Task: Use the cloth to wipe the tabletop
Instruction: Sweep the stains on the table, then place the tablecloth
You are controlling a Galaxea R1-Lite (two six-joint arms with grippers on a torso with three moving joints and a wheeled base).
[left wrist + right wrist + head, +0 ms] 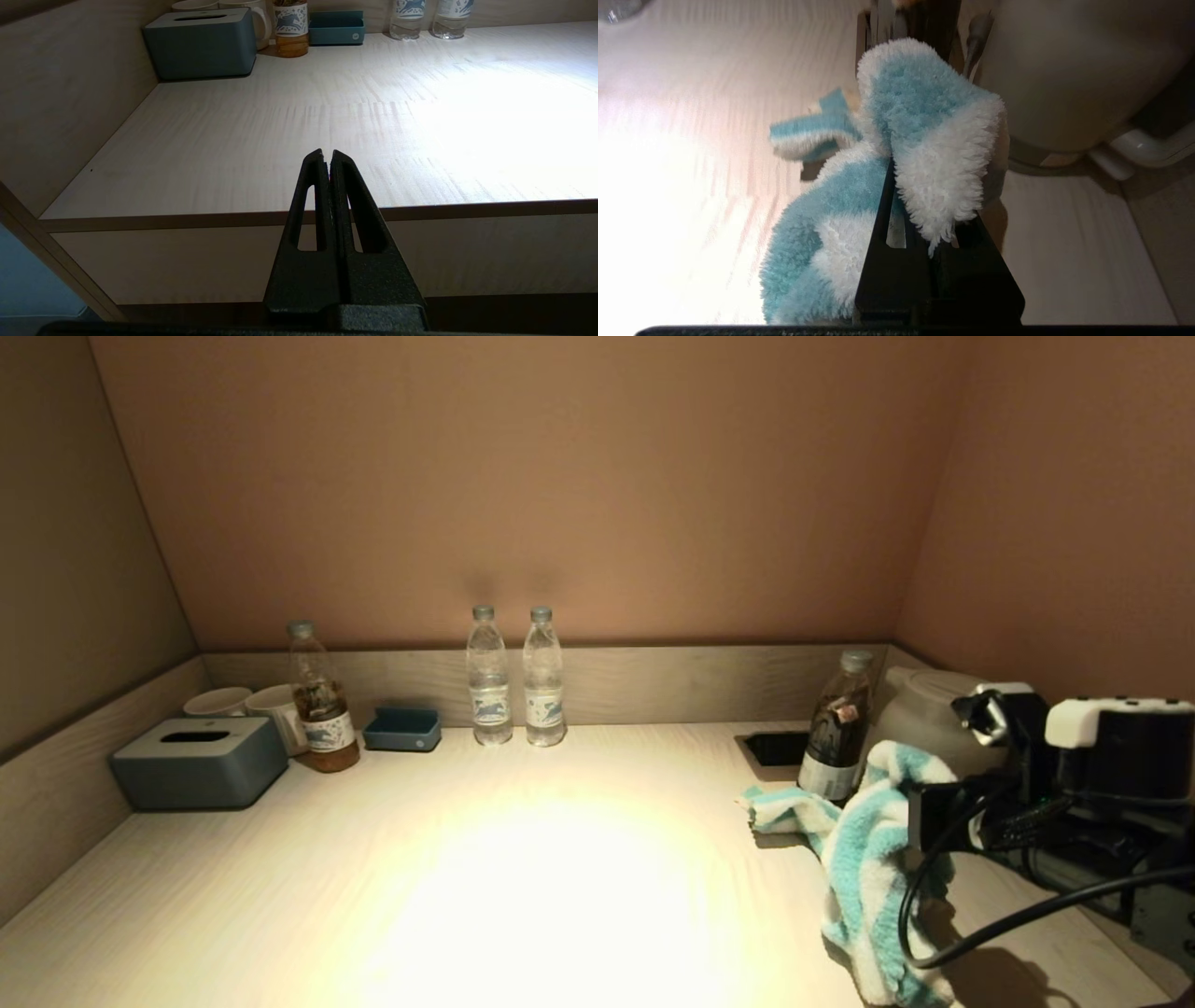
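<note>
Head view: right gripper sat at the tabletop's right side, jaws clamped on the cloth; cloth draped down, one end lying on the surface by the dark bottle and kettle. Left wrist view: left gripper hung off the front edge, jaws closed, empty. Right wrist view: cloth bunched over the pinched fingers.

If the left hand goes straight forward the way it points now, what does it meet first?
Probably nothing soon: the shut left hand points over the near edge of the bare tabletop. Far ahead stand two water bottles, though depth is unclear.
</note>
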